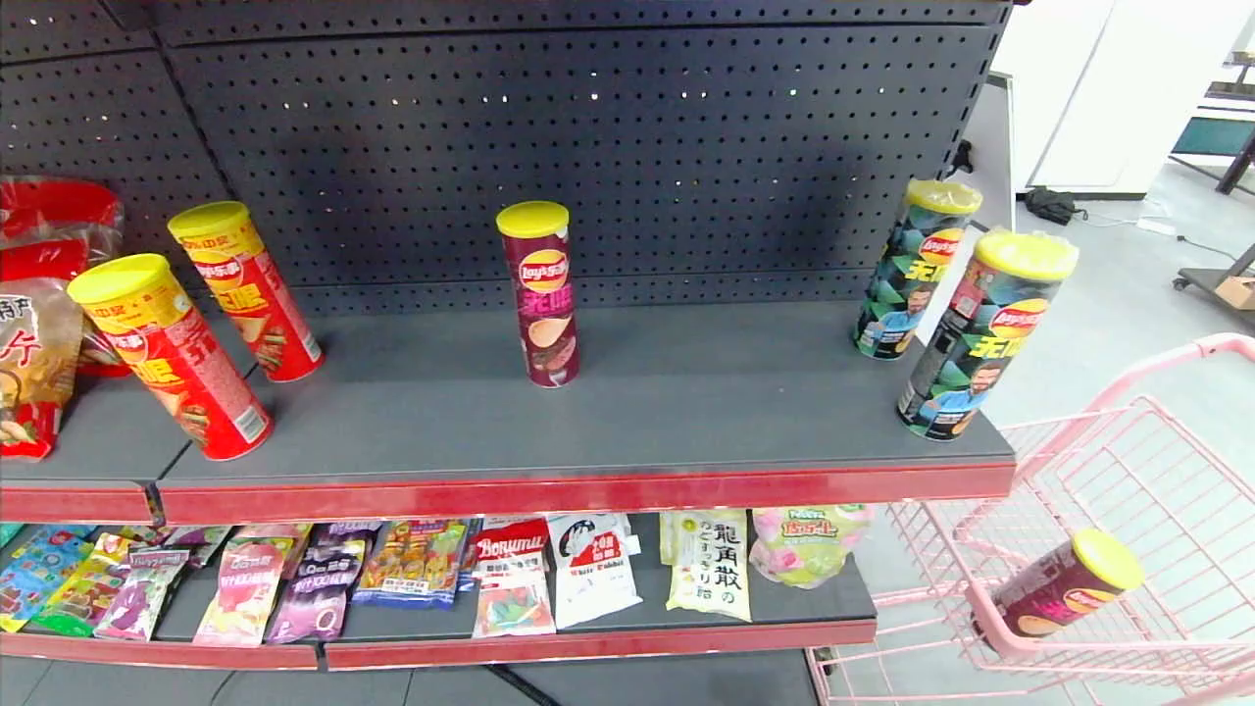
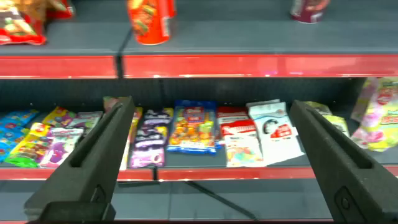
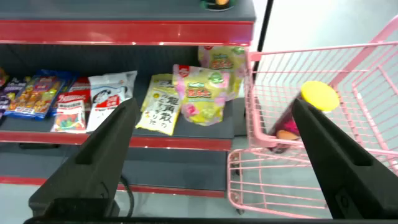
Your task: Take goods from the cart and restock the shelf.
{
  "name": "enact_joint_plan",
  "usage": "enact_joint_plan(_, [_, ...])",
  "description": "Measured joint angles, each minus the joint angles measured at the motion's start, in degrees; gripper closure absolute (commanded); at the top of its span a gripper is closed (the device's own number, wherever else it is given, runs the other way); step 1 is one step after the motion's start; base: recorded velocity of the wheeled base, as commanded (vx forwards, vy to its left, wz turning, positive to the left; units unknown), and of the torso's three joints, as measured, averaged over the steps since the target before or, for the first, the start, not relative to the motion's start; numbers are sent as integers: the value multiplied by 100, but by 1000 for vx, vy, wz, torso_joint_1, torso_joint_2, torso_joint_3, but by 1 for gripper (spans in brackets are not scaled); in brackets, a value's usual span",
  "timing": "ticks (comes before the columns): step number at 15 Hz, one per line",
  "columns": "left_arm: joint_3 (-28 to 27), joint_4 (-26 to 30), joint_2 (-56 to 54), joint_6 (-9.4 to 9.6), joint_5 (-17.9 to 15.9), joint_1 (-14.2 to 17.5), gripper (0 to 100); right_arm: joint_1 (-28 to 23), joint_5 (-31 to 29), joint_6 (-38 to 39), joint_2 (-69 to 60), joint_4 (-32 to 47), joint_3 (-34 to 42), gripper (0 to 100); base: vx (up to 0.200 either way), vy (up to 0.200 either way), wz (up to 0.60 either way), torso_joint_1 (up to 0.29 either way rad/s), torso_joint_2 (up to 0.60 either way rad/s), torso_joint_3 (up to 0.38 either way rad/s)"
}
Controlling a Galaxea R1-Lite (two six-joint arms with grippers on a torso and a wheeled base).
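Observation:
A maroon chip can with a yellow lid (image 1: 1064,584) stands in the pink cart (image 1: 1157,471) at the lower right; the right wrist view shows the same can (image 3: 297,114) in the cart (image 3: 273,74). On the upper shelf (image 1: 588,422) stand one maroon can (image 1: 540,294), two red cans (image 1: 167,353) (image 1: 245,289) at the left and two green-patterned cans (image 1: 914,267) (image 1: 985,333) at the right. My left gripper (image 2: 214,155) is open, facing the lower shelf's snack bags (image 2: 193,127). My right gripper (image 3: 214,152) is open, facing the cart and the shelf end.
Snack bags (image 1: 422,569) fill the lower shelf (image 1: 588,642). Large red snack bags (image 1: 39,294) stand at the far left of the upper shelf. The upper shelf has free room on both sides of the maroon can. Grey floor lies beyond the cart.

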Motion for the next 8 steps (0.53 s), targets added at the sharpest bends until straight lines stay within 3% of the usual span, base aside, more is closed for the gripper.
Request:
enact_joint_plan(2, [0, 0, 0, 0, -2, 0, 0, 0, 0, 0, 0, 2, 0, 0, 0, -200, 0, 2, 0, 5])
enact_joint_plan(5, [0, 5, 0, 0, 2, 5, 0, 5, 0, 0, 0, 0, 0, 0, 0, 0, 0, 0, 0, 0])
enact_joint_plan(8, [-2, -2, 0, 0, 2, 0, 0, -2, -10, 0, 0, 7, 0, 0, 0, 0, -600, 1, 2, 4])
